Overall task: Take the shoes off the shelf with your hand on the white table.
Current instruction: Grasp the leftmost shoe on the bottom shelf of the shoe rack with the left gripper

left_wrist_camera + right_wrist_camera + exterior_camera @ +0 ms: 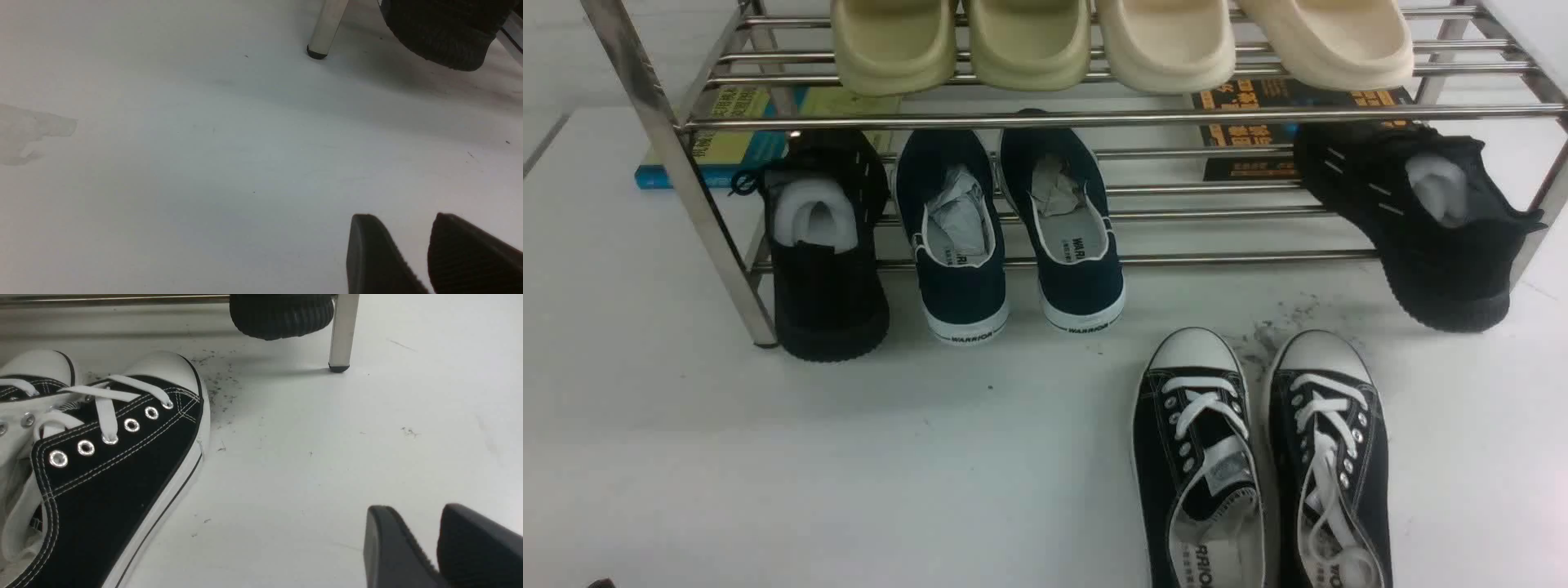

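- Right, the navy slip-ons sit side by side on the lower tier of the shelf, heels tipped over the front rail toward the tabletop.
- The left hand hovers low over bare tabletop with its fingers parted and nothing between them. The right hand is the same, also empty. Neither is near the pair, so there's a long reach in which the aim can drift.
- Wrong-shoe danger: a black knit sneaker stands just beside the left slip-on. A hand coming in a touch wide probably closes on that one.
- The front bar of the upper tier runs right above the slip-ons. A high approach likely knocks a hand against it and jolts the whole shelf, cream slides and all.
- The paper stuffing fills the openings. A pinch that bites paper rather than the canvas rim may pull out paper alone.
- Toes lie across the rear rails, so a flat drag could snag them or tug the shelf along.
- The lace-up sneakers already hold the tabletop on the right, so setting down there risks a collision.
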`<move>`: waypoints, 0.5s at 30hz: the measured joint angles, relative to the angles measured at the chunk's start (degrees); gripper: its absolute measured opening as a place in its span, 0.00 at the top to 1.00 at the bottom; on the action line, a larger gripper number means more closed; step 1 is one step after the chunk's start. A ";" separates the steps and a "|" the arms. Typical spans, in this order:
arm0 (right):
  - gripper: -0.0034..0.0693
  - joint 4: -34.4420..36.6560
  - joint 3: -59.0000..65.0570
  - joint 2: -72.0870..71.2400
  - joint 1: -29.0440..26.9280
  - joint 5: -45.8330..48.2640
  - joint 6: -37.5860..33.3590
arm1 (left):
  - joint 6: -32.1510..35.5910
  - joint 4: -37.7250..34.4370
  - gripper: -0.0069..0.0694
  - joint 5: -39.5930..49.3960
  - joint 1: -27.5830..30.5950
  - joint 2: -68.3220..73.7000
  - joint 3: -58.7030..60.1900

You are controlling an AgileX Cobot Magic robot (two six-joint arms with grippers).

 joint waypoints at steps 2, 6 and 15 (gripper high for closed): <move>0.67 0.00 0.00 0.00 0.00 0.00 0.00 | 0.00 0.00 0.60 0.00 0.00 0.00 0.00; 0.66 -0.07 0.00 0.00 0.00 0.00 0.00 | 0.00 0.00 0.60 0.00 0.00 0.00 0.00; 0.64 -0.12 0.00 0.00 0.00 0.00 0.00 | 0.00 0.00 0.60 0.00 0.00 0.00 0.00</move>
